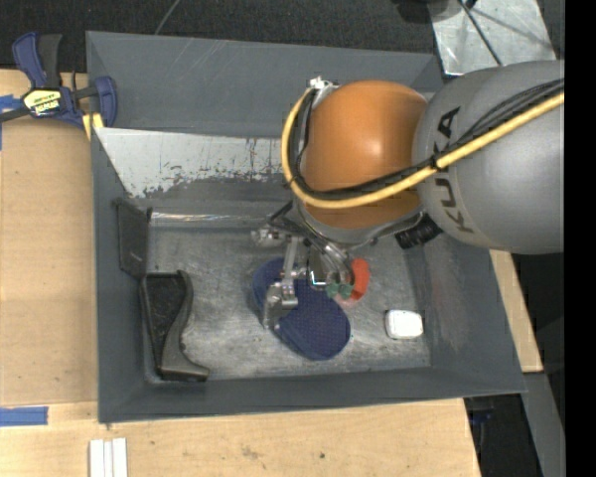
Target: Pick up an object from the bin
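The end effector (296, 299) partly hides a blue pad (320, 334) and a red-green thing (359, 278).

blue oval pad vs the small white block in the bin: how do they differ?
Colour: the dark blue oval pad is near-navy, while the small white rounded block is bright white.
Size: the pad is much larger than the block.
Position: the pad lies mid-bin, partly under the gripper. The block sits apart to the pad's right, clear of the gripper.
Shared: both lie flat on the bin floor.
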